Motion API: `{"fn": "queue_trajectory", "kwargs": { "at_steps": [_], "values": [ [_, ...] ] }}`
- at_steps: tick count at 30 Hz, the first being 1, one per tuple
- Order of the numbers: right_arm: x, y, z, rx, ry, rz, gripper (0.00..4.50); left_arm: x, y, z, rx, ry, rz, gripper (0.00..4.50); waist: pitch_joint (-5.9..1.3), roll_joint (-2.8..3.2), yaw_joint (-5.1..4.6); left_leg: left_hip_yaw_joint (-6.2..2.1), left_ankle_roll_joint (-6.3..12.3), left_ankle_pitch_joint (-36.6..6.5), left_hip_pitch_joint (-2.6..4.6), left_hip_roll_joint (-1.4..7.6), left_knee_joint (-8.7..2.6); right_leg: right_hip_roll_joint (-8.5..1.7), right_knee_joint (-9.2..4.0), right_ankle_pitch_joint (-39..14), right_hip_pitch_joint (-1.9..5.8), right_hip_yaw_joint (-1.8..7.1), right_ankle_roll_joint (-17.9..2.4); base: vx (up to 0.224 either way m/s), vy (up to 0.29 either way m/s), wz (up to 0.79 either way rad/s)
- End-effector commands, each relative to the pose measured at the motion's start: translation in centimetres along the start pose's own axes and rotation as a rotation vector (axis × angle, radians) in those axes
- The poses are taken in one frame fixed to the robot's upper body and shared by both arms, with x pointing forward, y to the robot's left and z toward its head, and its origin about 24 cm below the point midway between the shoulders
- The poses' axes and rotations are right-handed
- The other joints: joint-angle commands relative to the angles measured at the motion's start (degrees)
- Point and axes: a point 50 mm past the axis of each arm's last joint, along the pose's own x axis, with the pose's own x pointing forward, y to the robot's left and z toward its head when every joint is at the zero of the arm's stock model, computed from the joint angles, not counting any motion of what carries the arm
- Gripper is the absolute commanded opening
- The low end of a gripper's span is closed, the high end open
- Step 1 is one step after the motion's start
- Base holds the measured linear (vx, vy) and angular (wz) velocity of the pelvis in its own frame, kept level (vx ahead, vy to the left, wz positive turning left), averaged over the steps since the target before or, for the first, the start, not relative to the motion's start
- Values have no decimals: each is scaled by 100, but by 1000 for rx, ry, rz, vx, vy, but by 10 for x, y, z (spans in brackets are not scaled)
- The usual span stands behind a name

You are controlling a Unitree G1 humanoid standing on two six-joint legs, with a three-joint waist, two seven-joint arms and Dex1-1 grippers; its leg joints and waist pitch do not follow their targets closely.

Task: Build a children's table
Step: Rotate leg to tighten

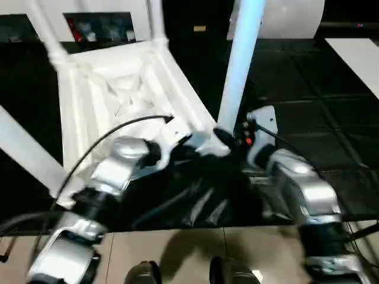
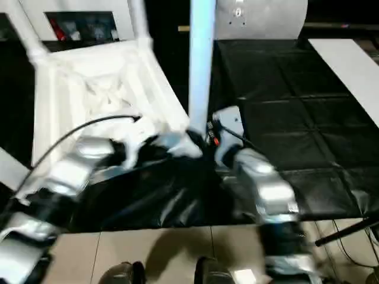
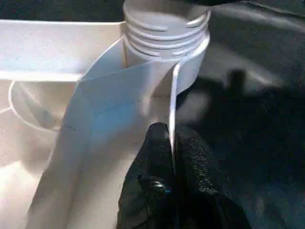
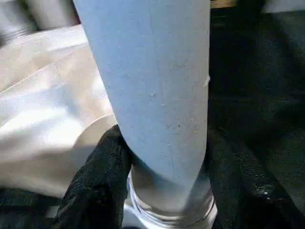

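Note:
The children's table lies upside down on the black work table, its ribbed underside facing up. Other white legs stand in its far and left corners. At the near right corner a white leg rises from the threaded socket. My left gripper is shut on the thin rim wall beside that socket. My right gripper grips the base of this leg, a black finger pressed on each side. Both grippers meet at this corner, with the right gripper beside the left gripper.
The black cover is crumpled at the work table's front edge below my forearms. A white board lies at the far right and a pale panel stands at the back. My feet show on the tiled floor.

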Motion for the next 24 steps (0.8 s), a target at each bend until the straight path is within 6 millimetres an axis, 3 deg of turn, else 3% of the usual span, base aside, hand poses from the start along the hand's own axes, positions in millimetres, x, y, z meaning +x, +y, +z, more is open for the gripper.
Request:
{"fn": "queue_trajectory", "kwargs": {
  "at_steps": [1,4,7,8,9,12,15,19,21,24],
  "values": [
    [7,37,-16,77,55,149,235,12,-9,28,26,-117,32,0,-439,-40,12,-99,229,-867,48,224,-392,-430,-493,-1672,314,318,-1098,0,0,0],
    [1,34,-12,79,2,208,273,9,-9,22,48,-88,16,0,-446,-28,16,-92,446,-619,22,232,-402,-431,-457,-1044,355,316,-1189,0,0,0],
    [-7,23,-11,47,-30,255,282,1,-5,13,75,-60,-6,0,-444,-28,32,-86,612,-569,15,241,-399,-439,-448,-829,378,313,-1269,0,0,0],
    [-13,13,-11,9,-32,285,292,-6,-2,7,98,-51,-27,0,-437,17,35,-94,616,-570,13,242,-401,-442,-441,-830,374,310,-1298,0,0,0],
    [-16,8,-11,-17,-26,306,315,-8,-1,4,101,-46,-37,0,-429,-28,18,-91,630,-659,-7,228,-403,-439,-471,-944,403,300,-1271,0,0,0],
    [-24,-7,-12,-115,5,362,338,-16,1,-3,123,-36,-79,0,-404,-33,-32,-92,609,-793,-25,224,-401,-451,-502,-1292,409,302,-1215,0,0,0],
    [-31,-29,-4,-181,21,410,351,-27,-1,-11,158,-24,-179,0,-404,-30,-39,-90,588,-815,4,239,-400,-455,-520,-1550,384,308,-1196,0,0,0],
    [-39,-39,11,-243,17,565,351,-38,-5,-19,225,-17,-317,0,-408,1,-10,-79,694,-745,39,275,-400,-428,-475,-1180,345,308,-1393,0,0,0],
    [-45,-40,18,-262,32,698,351,-45,-4,-22,236,-16,-390,0,-426,-14,10,-78,779,-729,44,276,-394,-436,-453,-1058,369,306,-1451,0,0,0],
    [-50,-41,19,-301,80,816,351,-49,-2,-24,267,-2,-440,0,-426,-7,97,-65,837,-652,65,306,-392,-438,-435,-924,345,310,-1526,0,0,0]
  ]
}}
